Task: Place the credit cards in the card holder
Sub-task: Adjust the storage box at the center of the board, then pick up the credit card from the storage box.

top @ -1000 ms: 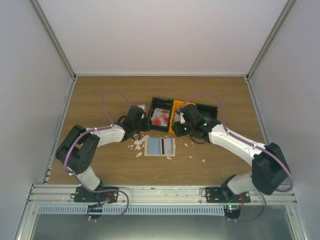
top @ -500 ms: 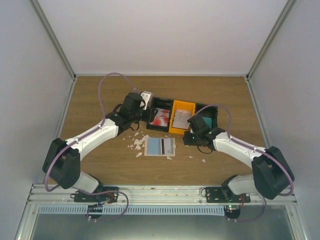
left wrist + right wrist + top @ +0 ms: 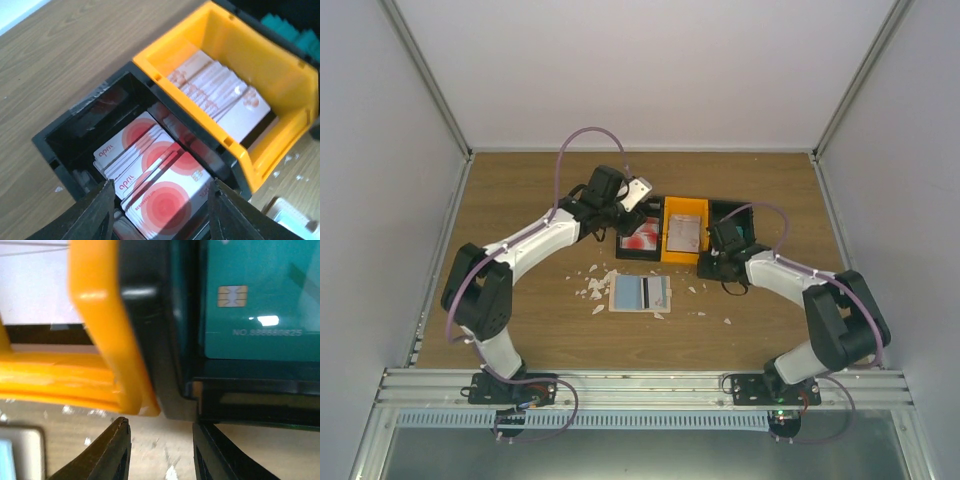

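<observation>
Red-and-white credit cards (image 3: 160, 185) are stacked in the left black bin (image 3: 642, 237). Pale cards (image 3: 225, 95) fill the orange bin (image 3: 685, 232). Teal cards (image 3: 260, 300) lie in the right black bin. The beige card holder (image 3: 640, 293) lies open on the table in front of the bins, with a striped card on it. My left gripper (image 3: 162, 210) is open and empty just above the red-and-white stack (image 3: 626, 222). My right gripper (image 3: 161, 440) is open and empty, low over the table at the near wall where the orange and right black bins meet (image 3: 713, 262).
The three joined bins (image 3: 150, 75) stand mid-table. Small white scraps (image 3: 592, 288) lie left of the card holder, and a few more to its right. The card holder's corner shows at the lower left of the right wrist view (image 3: 15, 455). White walls enclose the table.
My left gripper has swung farther and to the right, ending over the left black bin. My right gripper has come off the orange bin to the near side of the bins.
</observation>
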